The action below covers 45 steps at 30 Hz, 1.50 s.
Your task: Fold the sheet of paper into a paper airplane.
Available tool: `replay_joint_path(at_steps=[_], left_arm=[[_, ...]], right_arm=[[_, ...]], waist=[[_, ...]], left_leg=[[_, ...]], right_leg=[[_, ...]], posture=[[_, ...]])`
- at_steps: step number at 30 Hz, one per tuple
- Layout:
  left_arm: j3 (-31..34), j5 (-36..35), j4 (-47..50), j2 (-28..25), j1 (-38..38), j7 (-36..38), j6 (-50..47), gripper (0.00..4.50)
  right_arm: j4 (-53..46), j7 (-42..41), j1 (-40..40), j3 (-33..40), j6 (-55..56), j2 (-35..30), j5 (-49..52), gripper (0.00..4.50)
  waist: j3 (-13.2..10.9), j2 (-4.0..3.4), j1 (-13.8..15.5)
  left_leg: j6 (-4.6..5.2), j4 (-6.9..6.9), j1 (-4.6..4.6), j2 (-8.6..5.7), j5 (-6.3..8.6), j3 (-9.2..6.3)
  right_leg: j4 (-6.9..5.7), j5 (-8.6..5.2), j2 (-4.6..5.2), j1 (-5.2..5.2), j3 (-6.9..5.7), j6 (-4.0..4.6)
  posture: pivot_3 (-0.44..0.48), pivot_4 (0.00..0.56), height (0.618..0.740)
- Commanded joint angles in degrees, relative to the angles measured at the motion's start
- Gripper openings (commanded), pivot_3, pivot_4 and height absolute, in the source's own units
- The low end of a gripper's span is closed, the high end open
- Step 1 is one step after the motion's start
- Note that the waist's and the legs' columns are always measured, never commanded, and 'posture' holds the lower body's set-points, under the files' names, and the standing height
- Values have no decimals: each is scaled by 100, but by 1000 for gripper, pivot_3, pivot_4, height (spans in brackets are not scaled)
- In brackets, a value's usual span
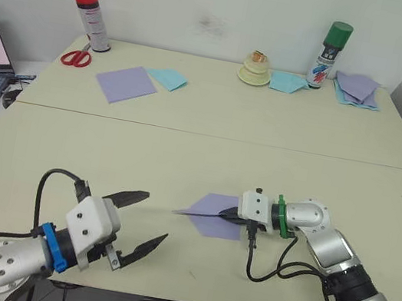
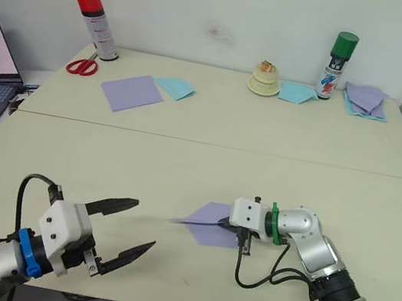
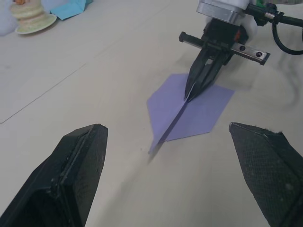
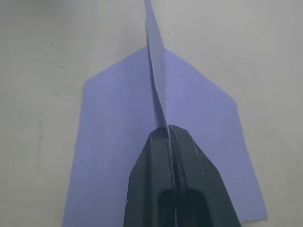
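At the lower left, the left gripper (image 1: 140,222) waits with its fingers wide apart. Right of the middle, the right gripper (image 1: 230,215) pinches the middle fold of the paper airplane (image 1: 213,215) on the table (image 1: 184,155). The plane looks nearly done. Next, the wings probably need pressing flat.

Sheet of paper (image 4: 118,142): thin matt lavender paper, smooth, one raised centre crease. Right gripper (image 3: 196,87): jaws matt black plastic, faintly scuffed; housing white plastic w/ green ring, wrist brushed silver metal. Left gripper (image 1: 140,222): jaws black w/ fine-textured inner pads; white plastic body, blue ring, perforated metal forearm. Worktop (image 1: 184,155): matt cream laminate, smooth, lightly speckled. Spray cans (image 1: 92,18): glossy metal, plastic caps.
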<state>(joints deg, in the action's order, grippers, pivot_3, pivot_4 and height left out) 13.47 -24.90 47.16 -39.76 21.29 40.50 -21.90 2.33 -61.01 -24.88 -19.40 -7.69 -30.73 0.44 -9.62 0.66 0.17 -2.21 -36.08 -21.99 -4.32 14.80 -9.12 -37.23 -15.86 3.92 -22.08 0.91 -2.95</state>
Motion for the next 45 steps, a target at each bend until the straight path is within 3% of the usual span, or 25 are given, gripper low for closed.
replay_joint_path(at_steps=[1,6,9,11,17,23,26,33,35,39,41,43,45], left_arm=[[-82,-763,223,-412,-792,61,-840,4500],[-369,-1979,-470,-951,-3020,482,-1897,4500],[-866,-1882,-1378,-946,-4478,897,-1980,4500],[-1146,-1733,-1708,-878,-4899,1030,-1937,4500],[-1522,-1336,-2009,-784,-5041,1293,-1688,4500],[-1552,-1234,-2109,-851,-5095,1562,-1657,4500],[-1544,-1178,-2097,-834,-5051,1578,-1668,4500],[-1301,-1078,-2177,-829,-4539,1362,-1678,4500],[-1141,-935,-2289,-850,-4224,1233,-1580,4500],[-531,-652,-2576,-847,-3433,880,-1372,4500],[-131,-456,-2787,-971,-2992,795,-1241,4500],[590,-190,-2970,-1145,-2531,620,-1077,4500],[1254,-68,-3127,-1266,-2237,489,-1011,4500]], right_arm=[[-858,876,250,1130,-1197,-28,437,7],[-2079,2102,816,2411,-3249,-4,588,7],[-2856,3186,1275,3046,-4680,449,280,7],[-3229,3495,1451,3145,-5198,661,298,7],[-3876,4294,1584,3291,-6293,1377,300,7],[-3790,4590,1565,3141,-6305,1659,403,7],[-3691,4462,1481,3240,-6181,1738,625,955],[-3999,4038,1028,3822,-5975,1280,1237,3497],[-3724,3445,953,3850,-5467,747,1481,4206],[-2477,729,1258,3642,-2925,-965,1834,4206],[-1230,-406,1262,3522,-1435,-1782,1615,4206],[533,-827,704,3455,-276,-2484,1257,4206],[1450,-1051,197,3491,-28,-2823,1365,4206]], waist=[[0,0,17],[-1,3,31],[4,-6,-108],[0,15,-56],[5,-11,-208],[6,-11,-197],[6,-11,-200],[5,-12,-203],[4,-13,-203],[2,-11,-200],[-1,-7,-206],[-9,-1,-230],[-32,-2,-236]], left_leg=[[0,0,-2,-1,0,-4],[-6,-3,-1,-2,-3,-3],[-24,-1,3,0,-13,1],[-33,-3,0,12,-19,11],[-43,3,19,15,-25,14],[-32,2,17,15,-18,7],[-31,2,18,15,-18,6],[-31,2,18,15,-18,7],[-30,2,17,16,-18,6],[-26,1,19,14,-16,12],[-25,2,18,17,-15,23],[-23,0,20,19,-14,36],[-20,-1,24,21,-15,63]], right_leg=[[-4,0,0,-1,-1,0],[-41,-1,-22,-14,2,-1],[-51,-1,-30,-18,9,0],[-70,-9,-53,-25,4,9],[-77,-10,-54,-27,37,9],[-77,-10,-54,-25,29,9],[-78,-10,-54,-25,28,9],[-78,-10,-54,-26,29,9],[-78,-10,-54,-25,27,9],[-70,-11,-51,-19,24,8],[-64,-11,-52,-14,15,8],[-65,-10,-52,-13,18,8],[-68,-9,-45,-20,32,11]], posture=[[0,150,740],[0,150,740],[0,150,740],[0,150,740],[0,150,740],[0,150,740],[0,150,740],[0,150,740],[0,150,740],[0,150,740],[0,150,740],[0,150,740],[0,150,740]])
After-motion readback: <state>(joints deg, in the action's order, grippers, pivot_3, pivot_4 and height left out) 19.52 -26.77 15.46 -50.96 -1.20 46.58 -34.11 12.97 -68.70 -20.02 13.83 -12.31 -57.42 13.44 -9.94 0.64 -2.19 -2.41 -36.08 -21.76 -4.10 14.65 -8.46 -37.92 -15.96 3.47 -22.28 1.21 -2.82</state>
